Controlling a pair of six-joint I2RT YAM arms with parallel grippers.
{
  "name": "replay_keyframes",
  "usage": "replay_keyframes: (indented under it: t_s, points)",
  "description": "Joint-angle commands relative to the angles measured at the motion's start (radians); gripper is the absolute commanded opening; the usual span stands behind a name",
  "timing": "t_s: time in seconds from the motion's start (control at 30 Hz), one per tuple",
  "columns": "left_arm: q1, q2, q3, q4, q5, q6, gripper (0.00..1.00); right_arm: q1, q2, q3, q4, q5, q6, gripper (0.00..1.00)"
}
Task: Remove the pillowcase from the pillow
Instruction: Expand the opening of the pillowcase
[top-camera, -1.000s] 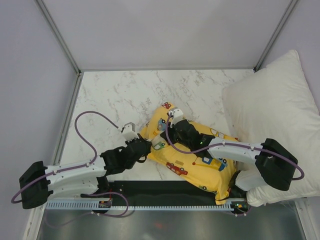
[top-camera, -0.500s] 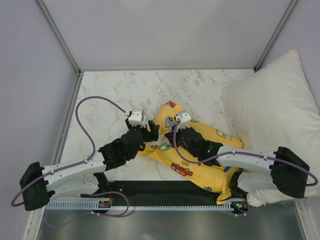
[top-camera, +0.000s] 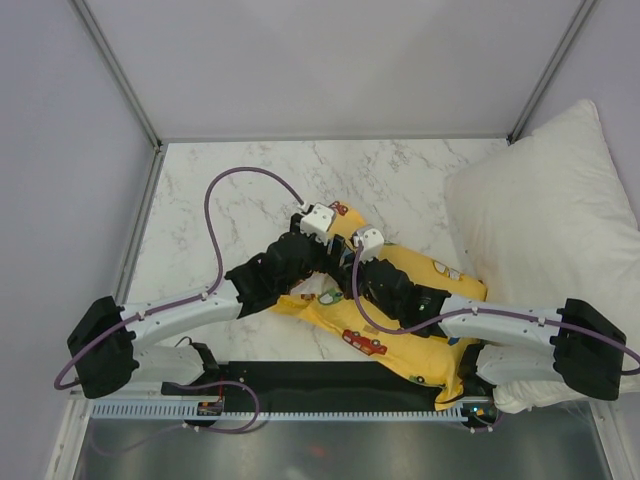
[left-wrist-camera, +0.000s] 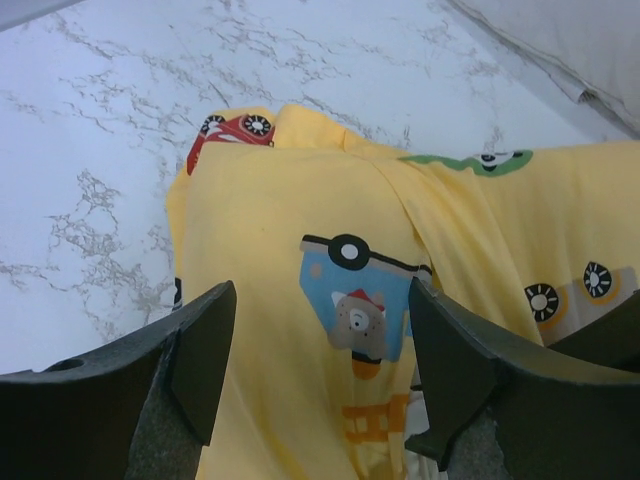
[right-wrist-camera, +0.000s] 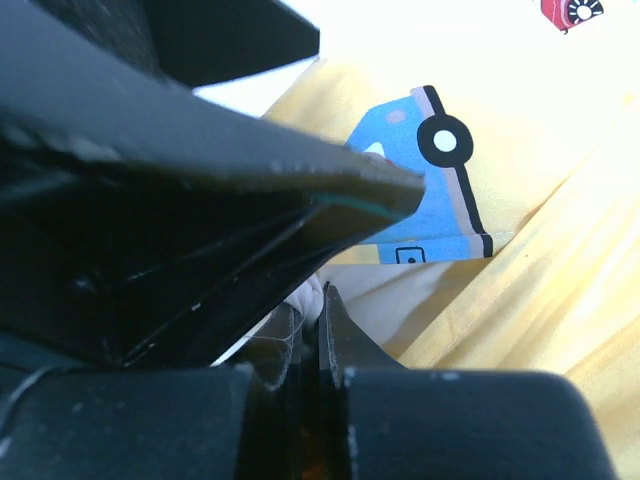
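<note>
The left pincer (left-wrist-camera: 318, 345) stands wide and empty, with the yellow pillowcase (left-wrist-camera: 300, 210) lying just beneath and ahead of its tips. It should drop, nip only the loose top layer, then draw away. The right pincer (right-wrist-camera: 312, 305) is closed tight against the fabric. Whether it pins the pillow inside is unclear.

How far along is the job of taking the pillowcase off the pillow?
Done: little. The pillowcase bulges, so the pillow seems to be inside, and only a white part of it shows. In hand: the right fingers are shut, apparently pinching the fabric, and the left fingers hang open over its far corner. Left: grip that corner and pull the pillowcase off.
</note>
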Motion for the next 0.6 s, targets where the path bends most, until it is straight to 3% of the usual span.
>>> replay_keyframes:
  t_s: [0.0,0.27,0.47,0.57]
  points:
    - [0.016,0.015,0.061,-0.094,0.101,0.07,0.76,0.006,-0.052,-0.02,-0.112,0.061,0.004,0.0]
    - [0.016,0.107,0.136,-0.298,0.182,0.084,0.7,0.006,-0.074,-0.022,-0.136,0.069,0.001,0.0]
    - [0.016,0.171,0.224,-0.5,0.179,0.09,0.51,0.008,-0.089,-0.025,-0.161,0.082,0.009,0.0]
    - [0.016,0.222,0.251,-0.556,0.153,0.067,0.35,0.006,-0.115,-0.026,-0.19,0.127,0.019,0.0]
